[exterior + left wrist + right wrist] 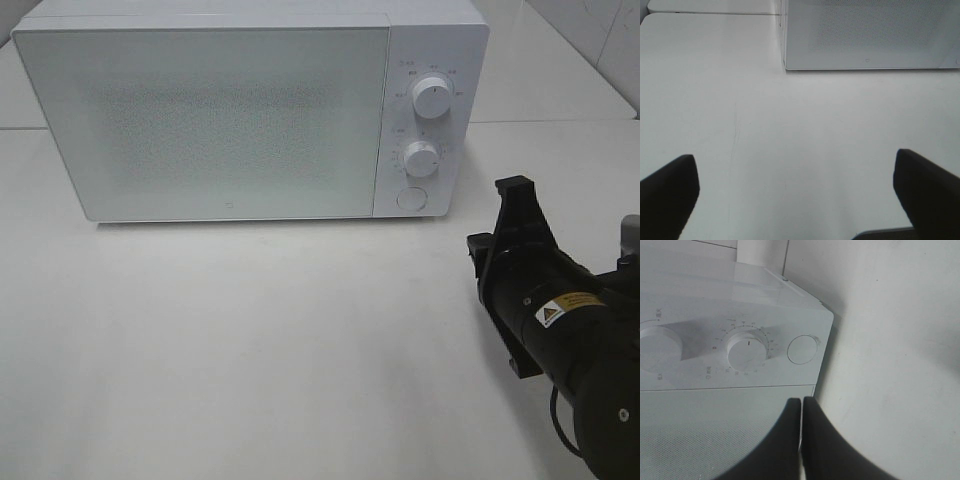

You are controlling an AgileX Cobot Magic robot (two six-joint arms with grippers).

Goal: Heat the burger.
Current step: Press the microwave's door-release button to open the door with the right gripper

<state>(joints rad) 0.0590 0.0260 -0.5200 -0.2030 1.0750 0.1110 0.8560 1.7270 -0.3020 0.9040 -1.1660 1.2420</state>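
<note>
while closed, right gripper (801, 401) near microwave (230, 110)

Work surface: white matte table (250, 350), filling the exterior high view. A panel seam (560, 122) runs crosswise at 2 o'clock. A white tiled wall (605, 35) borders the table at 1 o'clock. Lighting: even and diffuse; shadows are soft, with faint glare on the tabletop.
</note>
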